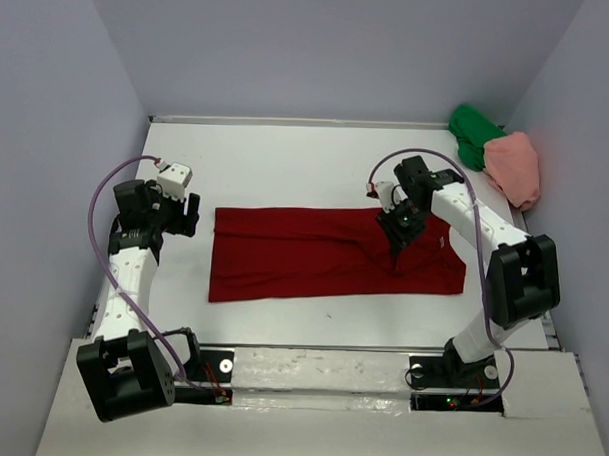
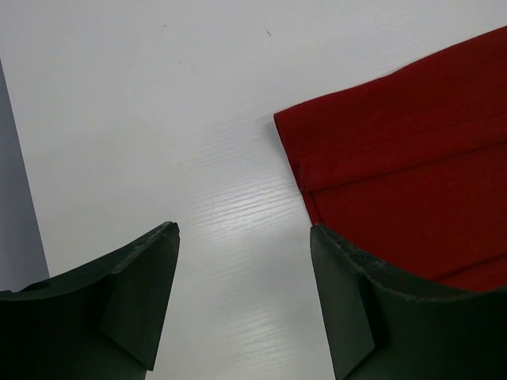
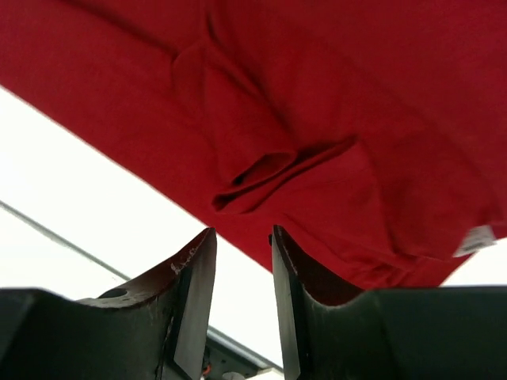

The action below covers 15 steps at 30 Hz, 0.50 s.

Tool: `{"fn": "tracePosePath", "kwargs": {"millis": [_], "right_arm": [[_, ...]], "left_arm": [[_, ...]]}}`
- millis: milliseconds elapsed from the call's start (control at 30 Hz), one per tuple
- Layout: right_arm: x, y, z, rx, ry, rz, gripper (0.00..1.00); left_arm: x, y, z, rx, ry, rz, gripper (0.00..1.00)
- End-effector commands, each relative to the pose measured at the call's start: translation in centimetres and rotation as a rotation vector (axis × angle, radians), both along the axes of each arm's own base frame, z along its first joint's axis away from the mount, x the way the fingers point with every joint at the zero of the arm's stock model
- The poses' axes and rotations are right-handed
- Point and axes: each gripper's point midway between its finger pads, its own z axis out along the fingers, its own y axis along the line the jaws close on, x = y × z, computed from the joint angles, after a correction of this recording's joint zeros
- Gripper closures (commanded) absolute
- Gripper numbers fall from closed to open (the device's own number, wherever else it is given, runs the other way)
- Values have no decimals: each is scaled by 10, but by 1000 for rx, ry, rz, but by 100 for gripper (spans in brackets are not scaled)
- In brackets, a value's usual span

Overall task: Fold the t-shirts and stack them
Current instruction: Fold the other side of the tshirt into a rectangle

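Red cloth is taking up the middle of the white table (image 1: 287, 162): the dark red t-shirt (image 1: 314, 253) is lying spread out flat as a long band, with layered edges showing at its left end. The right end effector (image 1: 395, 263) is pointing steeply down onto this shirt, close to its near hem and to the right of its middle. In the right wrist view its fingers (image 3: 194, 269) are standing drawn close with only a slim gap between them. A bunched pucker of red cloth is sitting just beyond the tips, and I cannot tell whether any fabric is caught there. The left end effector (image 1: 190, 216) is hovering just beside the shirt's left edge, apart from the cloth. Its fingers (image 2: 142, 285) are standing wide apart and released, with bare table showing between them, and the shirt's left corner is lying just past one fingertip. The bright green t-shirt (image 1: 473, 134) and the salmon pink t-shirt (image 1: 515, 167) are lying crumpled and touching each other, well apart from the red shirt, beyond its far right corner.
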Motion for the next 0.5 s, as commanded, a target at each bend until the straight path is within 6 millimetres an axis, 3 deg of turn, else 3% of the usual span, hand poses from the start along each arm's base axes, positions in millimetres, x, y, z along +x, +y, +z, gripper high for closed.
{"fn": "tracePosePath", "kwargs": {"millis": [0,167,333,467], "right_arm": [[34,6,13,2,-122,-41,61],[54,11,-9,-15,-116,-49,63],[71,11,-23,-42,-124,-51,78],[78,11,-31,-58,-121,-47,82]], "left_arm": [[4,-2,11,3,-33,-24,23],[4,-2,8,0,-24,-25,23],[4,-2,7,1,-20,-25,23],[4,-2,6,0,-17,-25,23]]}}
